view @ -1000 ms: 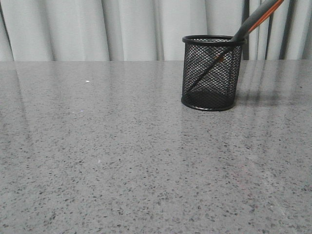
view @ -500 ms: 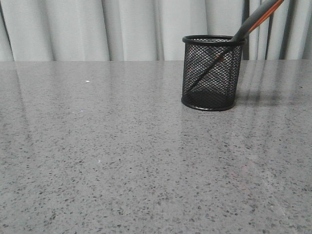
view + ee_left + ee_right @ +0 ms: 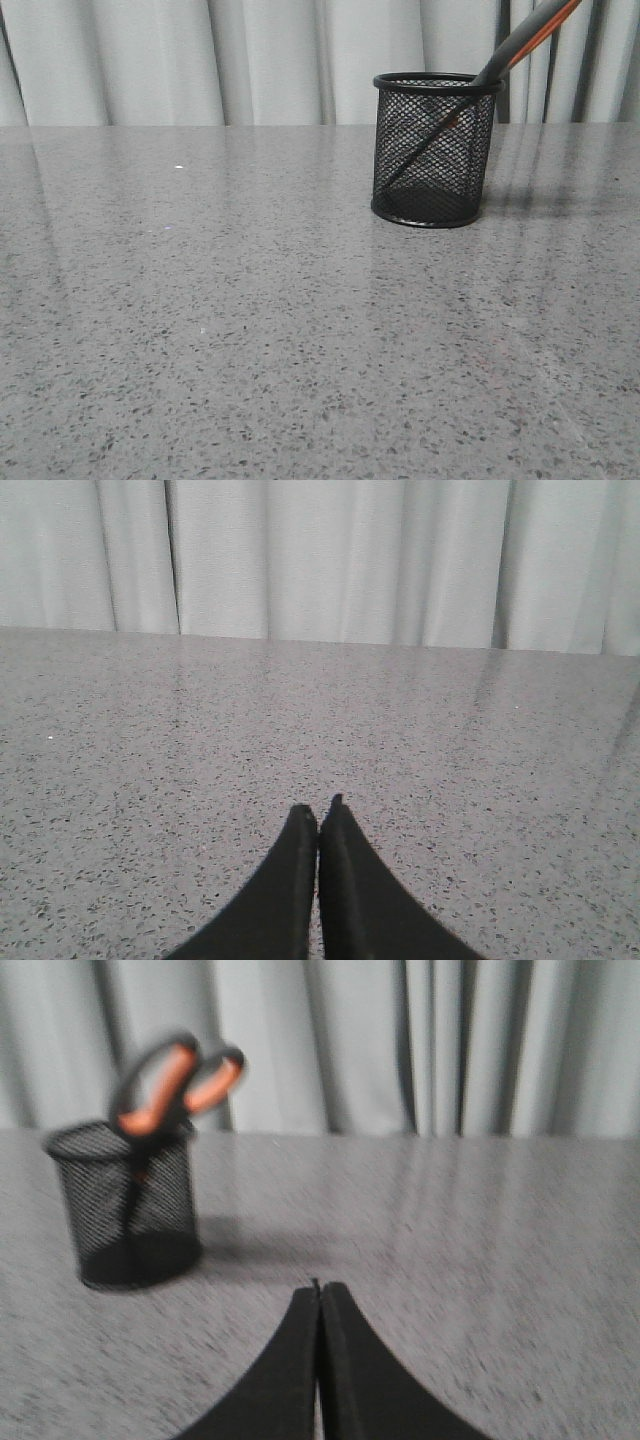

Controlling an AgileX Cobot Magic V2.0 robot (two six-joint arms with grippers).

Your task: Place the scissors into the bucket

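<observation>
1. The bucket [image 3: 435, 150] stands upright on the grey speckled counter [image 3: 250, 330], toward its far edge and right of the middle, in front of the pale curtain [image 3: 250, 60] that hangs behind the counter.
2. The scissors [image 3: 520, 45] stand inside the bucket, blades down and handles up. They lean against the rim on the bucket's right side, and the handles rise well above the rim toward the right in the front view.
3. Through the mesh the blades show as a dark slanting line that runs down to the bucket's base on its left side.
4. In the right wrist view the picture is blurred, yet the two grey loop handles with their orange lining are plain above the bucket's rim.
5. The right gripper [image 3: 319, 1290] has its two black fingers pressed together with nothing between them. It hangs low over bare counter, well apart from the bucket and the scissors, which lie ahead of the fingertips and off to one side.
6. The left gripper [image 3: 318, 810] likewise has its fingers closed tip to tip, empty. Only bare counter and curtain show ahead of it; neither the bucket nor the scissors appear in its view.
7. No arm or gripper shows in the front view.
</observation>
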